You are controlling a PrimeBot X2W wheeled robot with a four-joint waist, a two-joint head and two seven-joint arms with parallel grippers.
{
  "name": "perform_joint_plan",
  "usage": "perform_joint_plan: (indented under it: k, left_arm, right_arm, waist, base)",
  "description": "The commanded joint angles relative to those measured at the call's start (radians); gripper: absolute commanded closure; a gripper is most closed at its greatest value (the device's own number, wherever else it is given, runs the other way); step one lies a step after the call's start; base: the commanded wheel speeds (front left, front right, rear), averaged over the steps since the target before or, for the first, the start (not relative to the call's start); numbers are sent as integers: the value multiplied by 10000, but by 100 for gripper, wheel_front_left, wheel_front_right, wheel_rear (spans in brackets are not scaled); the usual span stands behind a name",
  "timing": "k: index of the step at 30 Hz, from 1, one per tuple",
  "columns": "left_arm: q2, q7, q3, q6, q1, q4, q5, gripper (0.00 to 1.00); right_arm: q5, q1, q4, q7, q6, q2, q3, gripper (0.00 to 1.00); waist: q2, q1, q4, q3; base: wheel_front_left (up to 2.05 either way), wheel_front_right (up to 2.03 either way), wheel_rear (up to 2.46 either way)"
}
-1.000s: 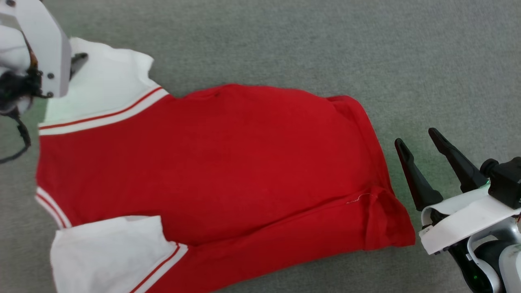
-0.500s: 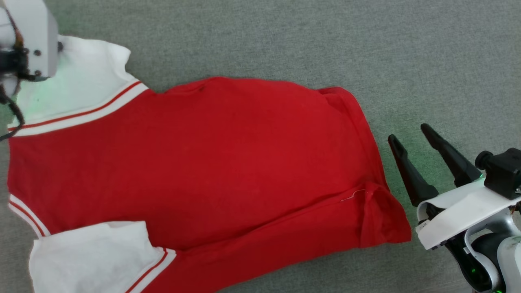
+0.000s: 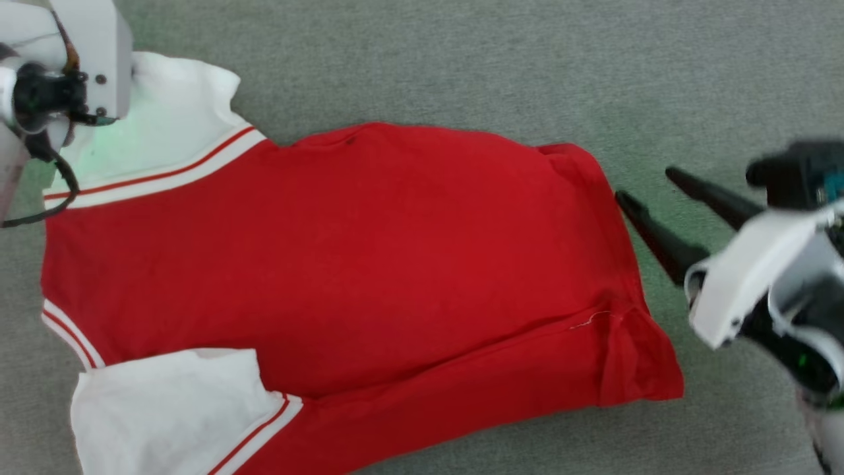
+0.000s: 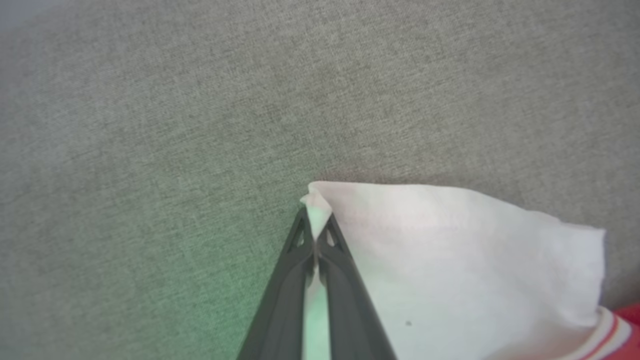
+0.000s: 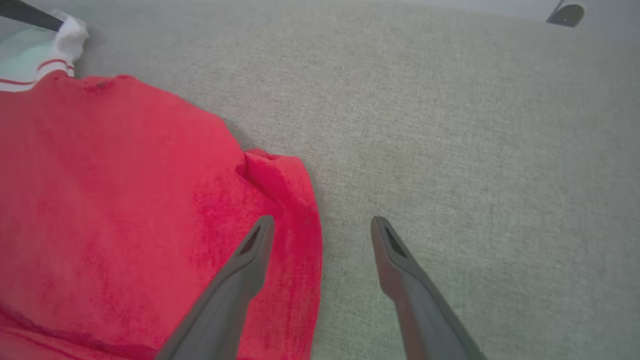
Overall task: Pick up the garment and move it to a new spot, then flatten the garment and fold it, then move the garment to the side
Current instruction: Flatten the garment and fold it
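Tips of the left gripper (image 4: 316, 222) are pinched tight on the garment's (image 3: 369, 257) far white sleeve corner. The right gripper (image 5: 322, 222) gapes wide and empty over the garment's red hem. The garment lies spread on grey carpet (image 3: 461, 59). A one-sided pull would likely skew or bunch it.

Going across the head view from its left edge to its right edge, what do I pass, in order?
Left arm's white wrist housing → jersey's white sleeve → jersey's red body → right pincer, open beside the hem.
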Motion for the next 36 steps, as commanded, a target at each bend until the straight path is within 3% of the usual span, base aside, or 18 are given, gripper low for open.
perform_joint_plan:
  k: [1, 10, 20, 21, 22, 23, 27, 36]
  left_arm:
    - [-167, -3, -84, -91, 75, 57, -77, 100]
    - [-617, -216, -155, -265, -204, 405, -25, 100]
    - [-1010, -454, -242, -439, -421, 760, -40, 100]
    - [-1043, -476, -257, -448, -430, 802, -43, 100]
    - [-1075, -487, -267, -470, -434, 838, -54, 100]
    - [-1102, -515, -279, -483, -437, 880, -58, 100]
    - [-1214, -601, -317, -525, -372, 1041, -110, 100]
    - [-1317, -1155, -167, -580, -386, 1162, -350, 100]
  right_arm:
    - [139, -378, 145, 343, -6, 3, 72, 0]
    - [417, -2741, 1896, 2771, -8, 118, 891, 0]
    - [502, -3831, 3692, 4131, -8, 253, 2100, 0]
    - [562, -3891, 3844, 4215, -8, 267, 2264, 31]
    - [614, -3958, 4006, 4287, -8, 273, 2426, 75]
    - [609, -4014, 4187, 4400, -8, 248, 2539, 100]
    - [793, -4249, 4634, 4585, -6, 208, 2754, 100]
    - [853, -4588, 4925, 3777, -9, -57, 2504, 100]
  waist:
    - [0, 0, 75, 40]
    - [0, 0, 391, 226]
    - [0, 0, 698, 414]
    - [0, 0, 721, 420]
    - [0, 0, 744, 424]
    - [0, 0, 768, 422]
    - [0, 0, 881, 332]
    - [0, 0, 1252, -277]
  base:
    - [0, 0, 0]
    - [0, 0, 0]
    - [0, 0, 0]
    - [0, 0, 0]
    - [0, 0, 0]
    - [0, 0, 0]
    - [0, 0, 0]
    - [0, 0, 0]
